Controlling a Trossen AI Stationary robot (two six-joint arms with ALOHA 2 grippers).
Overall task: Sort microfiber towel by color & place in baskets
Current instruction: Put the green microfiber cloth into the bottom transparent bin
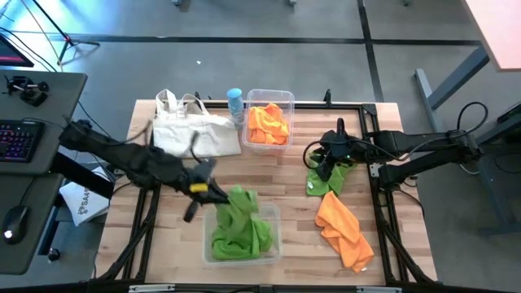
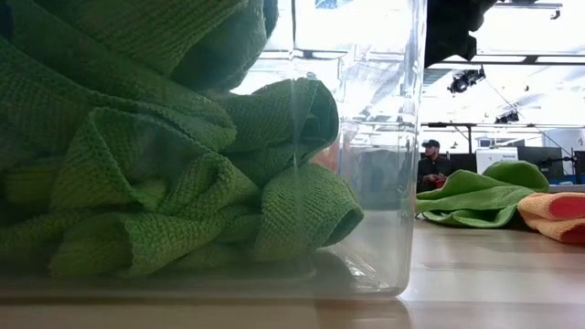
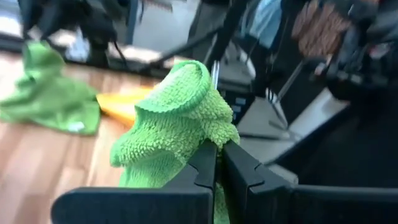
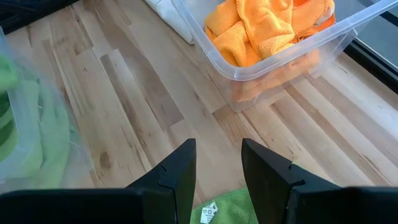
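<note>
My left gripper (image 1: 213, 194) is over the left rim of the near clear basket (image 1: 273, 213) and is shut on a green towel (image 1: 238, 202). More green cloth (image 2: 137, 183) lies heaped inside this basket. The far clear basket (image 1: 286, 99) holds orange towels (image 1: 269, 124). My right gripper (image 1: 330, 161) is open, just above another green towel (image 1: 324, 181) that lies crumpled on the table; its white tag (image 4: 208, 211) shows below the fingers. One orange towel (image 1: 343, 229) lies flat on the wood near the right edge. My left gripper pinches a bunched fold of the green towel (image 3: 186, 134) between its two fingers (image 3: 205, 163). The bunch stands out past the fingertips. In the high view the rest of the towel runs down onto the green heap in the near basket.
A white canvas tote bag (image 1: 191, 130) and a blue bottle (image 1: 234, 102) sit at the far left of the table, beside the far basket. Bare wood (image 1: 293, 175) lies between the two baskets. A person (image 2: 430, 166) sits in the room beyond the table.
</note>
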